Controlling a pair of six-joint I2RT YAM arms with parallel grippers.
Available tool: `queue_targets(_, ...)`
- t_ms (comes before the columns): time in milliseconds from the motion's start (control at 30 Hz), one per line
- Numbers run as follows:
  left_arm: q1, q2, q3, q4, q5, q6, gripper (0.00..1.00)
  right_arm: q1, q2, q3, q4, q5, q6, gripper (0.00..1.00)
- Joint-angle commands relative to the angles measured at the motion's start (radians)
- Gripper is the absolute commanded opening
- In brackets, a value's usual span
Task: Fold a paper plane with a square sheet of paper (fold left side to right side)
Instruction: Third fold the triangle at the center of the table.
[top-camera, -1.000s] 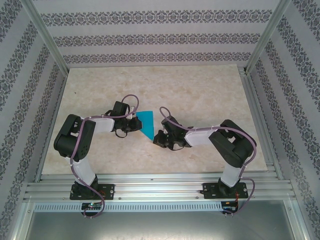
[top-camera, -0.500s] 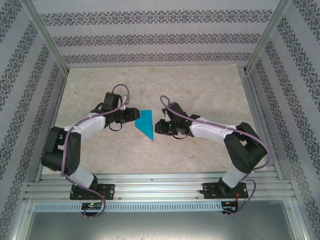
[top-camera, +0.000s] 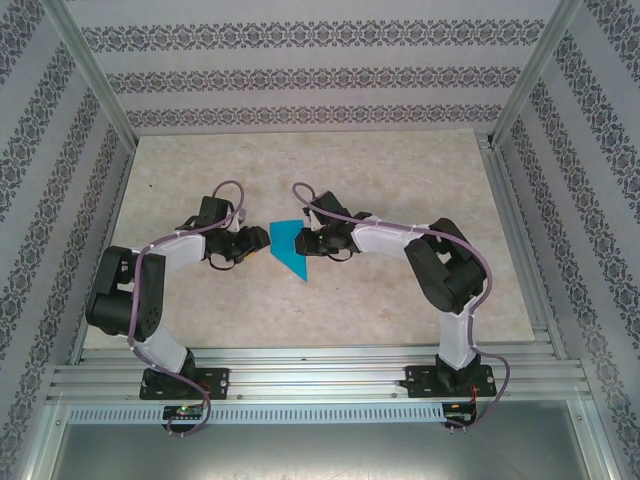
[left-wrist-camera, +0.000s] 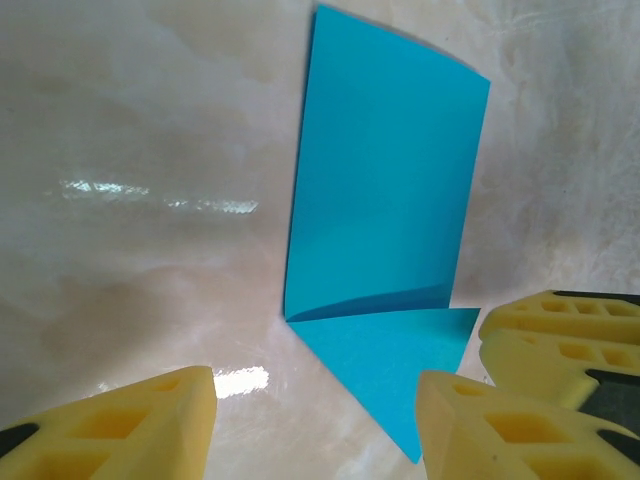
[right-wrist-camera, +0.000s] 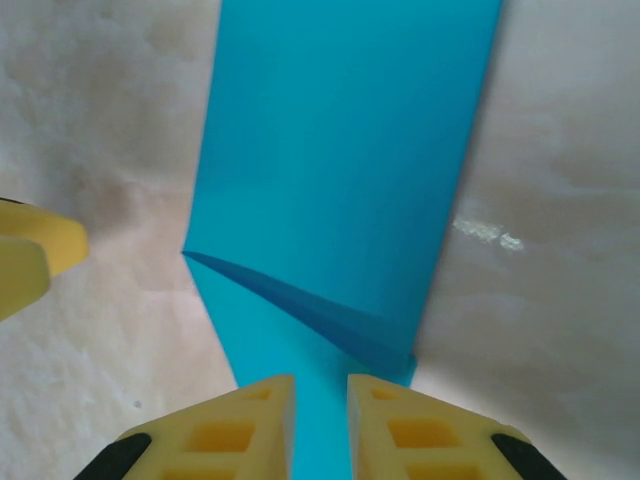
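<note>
This is looking like a robotics lab cell: aluminium framing (top-camera: 92, 70) and wallpapered panels (top-camera: 300, 70) are enclosing a marble-patterned worktop (top-camera: 400, 170), and the left arm (top-camera: 135, 290) and right arm (top-camera: 450, 270) are sitting bolted to a rail (top-camera: 320, 378).

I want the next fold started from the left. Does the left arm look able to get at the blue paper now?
Probably yes: the left gripper is open in front of the paper, whose near corner shows between its fingers. The right gripper crowds the opposite edge without blocking it.
</note>
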Motion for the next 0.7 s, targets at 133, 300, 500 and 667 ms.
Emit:
queue_targets(133, 0.007, 0.053, 0.005, 0.044, 0.042, -0.024, 0.57, -0.02, 0.052, 0.034, 0.003, -0.019, -0.031, 0.2)
queue_targets(300, 0.007, 0.076, 0.014, 0.052, 0.053, -0.032, 0.58, -0.026, 0.081, 0.047, -0.025, -0.001, -0.046, 0.19)
queue_targets(500, 0.007, 0.108, 0.032, 0.084, 0.088, -0.057, 0.55, -0.028, 0.094, 0.044, -0.045, 0.006, -0.054, 0.18)
queue_targets(667, 0.005, 0.144, 0.048, 0.119, 0.123, -0.083, 0.49, -0.029, 0.096, 0.038, -0.052, 0.006, -0.057, 0.17)
